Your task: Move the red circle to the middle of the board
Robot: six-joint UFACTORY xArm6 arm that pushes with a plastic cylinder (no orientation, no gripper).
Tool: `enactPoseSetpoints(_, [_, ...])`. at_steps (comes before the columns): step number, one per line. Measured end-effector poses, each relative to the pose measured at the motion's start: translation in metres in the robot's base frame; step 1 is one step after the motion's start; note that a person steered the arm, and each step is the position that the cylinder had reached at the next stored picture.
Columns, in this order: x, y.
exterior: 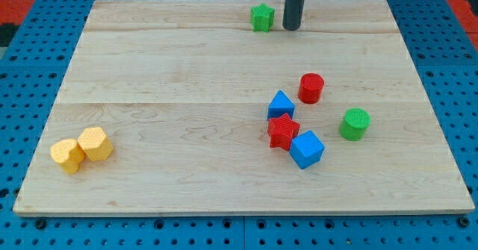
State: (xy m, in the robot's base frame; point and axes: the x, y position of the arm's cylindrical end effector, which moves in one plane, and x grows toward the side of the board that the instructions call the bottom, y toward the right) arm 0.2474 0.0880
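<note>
The red circle [311,87] stands on the wooden board [172,78], right of the board's middle. My tip [291,27] is near the view's top edge of the board, well above the red circle and a little to its left. A green star [262,17] sits just left of my tip, apart from it. A blue triangle-like block [280,104] lies below and left of the red circle. A red star [283,130] touches the blue triangle from below. A blue cube [306,148] touches the red star at its lower right.
A green circle [355,124] stands to the right of the cluster. Two yellow blocks [67,155] [95,143] touch each other near the board's lower left corner. Blue pegboard [448,48] surrounds the board.
</note>
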Motion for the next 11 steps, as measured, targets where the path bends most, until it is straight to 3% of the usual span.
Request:
enactPoseSetpoints(2, [-0.024,-0.059])
enactPoseSetpoints(3, [-0.011,0.018])
enactPoseSetpoints(4, [0.056,0.097])
enactPoseSetpoints(5, [0.132,0.141])
enactPoseSetpoints(8, [0.178,0.048])
enactPoseSetpoints(10, [0.161,-0.062])
enactPoseSetpoints(11, [0.161,-0.091])
